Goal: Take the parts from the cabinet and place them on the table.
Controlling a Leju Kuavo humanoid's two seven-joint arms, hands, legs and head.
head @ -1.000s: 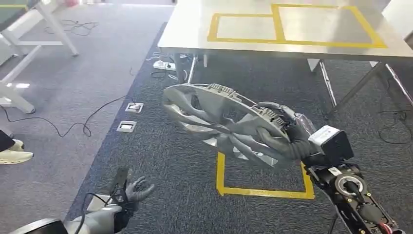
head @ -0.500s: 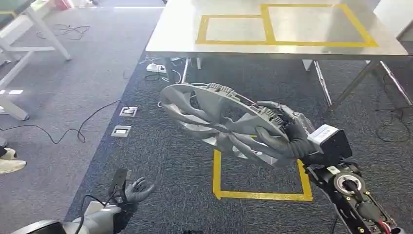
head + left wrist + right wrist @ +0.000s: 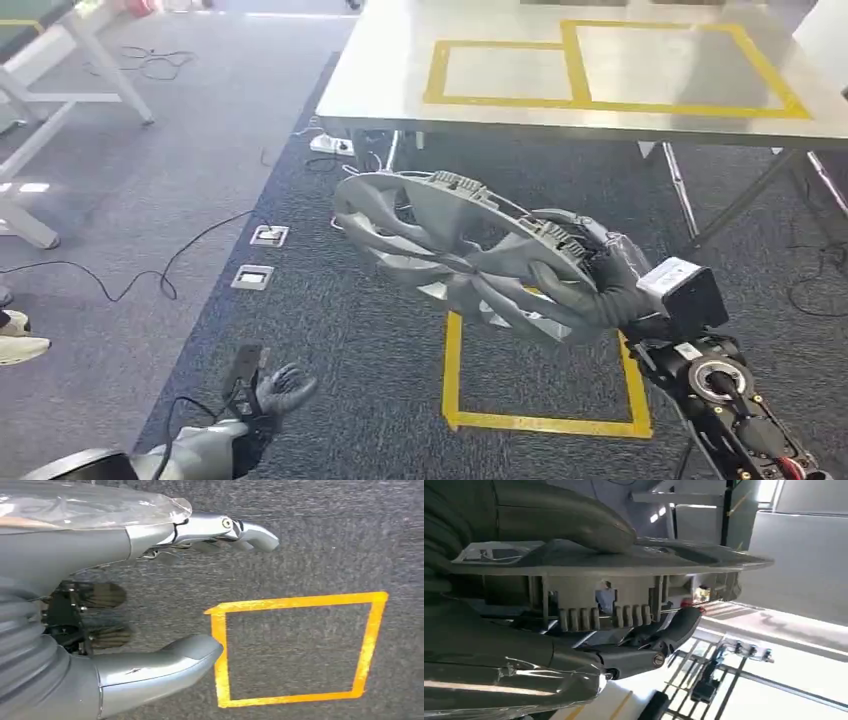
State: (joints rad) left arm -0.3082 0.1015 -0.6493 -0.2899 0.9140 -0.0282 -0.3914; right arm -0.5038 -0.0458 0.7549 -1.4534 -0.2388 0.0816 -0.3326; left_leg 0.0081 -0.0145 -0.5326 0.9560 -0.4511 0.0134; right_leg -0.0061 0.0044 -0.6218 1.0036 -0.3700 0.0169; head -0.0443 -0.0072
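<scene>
Grey plastic wheel cover w/ curved spokes (image 3: 462,262) is up in the air right now, carried above the dark carpet, short of the steel desk with yellow taped boxes (image 3: 390,70). Right hand (image 3: 590,285) is clamped on the near rim, thumb over one face and fingers hooked under the clip ring, you can see that pinch up close in the right wrist cam (image 3: 574,587).

What worries me: it's held at one edge only, so basically all the weight hangs out past the grip. Any jolt while walking and the disc could pivot down or slip out imo. The far rim also sits lower than the desk top by the look of it, so it might clip the desk edge if the arm doesn't lift first.

Orientation: disc lies nearly flat, tilted a bit, long axis running from the hand out toward the desk's left corner.

Left hand (image 3: 268,392) hangs low by the robot's side, fingers apart, holding nothing.
</scene>
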